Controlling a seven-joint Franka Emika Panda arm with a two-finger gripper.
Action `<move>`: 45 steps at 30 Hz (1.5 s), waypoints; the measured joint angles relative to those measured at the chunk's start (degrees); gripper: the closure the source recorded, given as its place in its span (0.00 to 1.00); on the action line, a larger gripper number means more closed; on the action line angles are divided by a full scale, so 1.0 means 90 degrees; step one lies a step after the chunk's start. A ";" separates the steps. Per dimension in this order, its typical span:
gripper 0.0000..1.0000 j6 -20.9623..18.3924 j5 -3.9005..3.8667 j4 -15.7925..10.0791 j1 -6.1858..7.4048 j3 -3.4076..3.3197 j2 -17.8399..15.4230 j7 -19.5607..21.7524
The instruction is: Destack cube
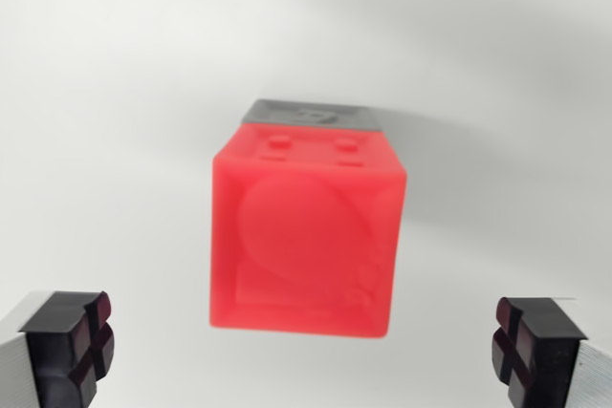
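Red cube (304, 250) sits on top of a grey cube (308, 114), of which only the far top strip shows behind the red one's upper edge. The pair stands on a plain white worktop (115, 64), roughly centred in the wrist view. The tool (304, 346) is spread wide: its two dark fingertips (72, 341) appear at the bottom corners, one at the wrist view's left and one at the right, each well apart from the red cube's sides, with nothing held between them. By my reading, no part of the destacking is done yet: the stack is intact and the red cube untouched. What remains seems to be bringing the fingertips alongside the red cube, closing on it, lifting it clear of the grey one and setting it down on the worktop.
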 joint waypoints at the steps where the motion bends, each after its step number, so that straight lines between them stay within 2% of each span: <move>1: 0.00 0.0024 -0.0004 -0.0002 0.0002 -0.0003 0.0023 0.0003; 15: 0.00 0.0542 -0.0092 -0.0004 0.0035 -0.0050 0.0538 0.0058; 32: 0.00 0.0846 -0.0126 0.0044 0.0078 -0.0103 0.0890 0.0084; 33: 1.00 0.0851 -0.0126 0.0044 0.0081 -0.0105 0.0894 0.0084; 45: 1.00 0.0857 -0.0127 0.0047 0.0089 -0.0112 0.0897 0.0084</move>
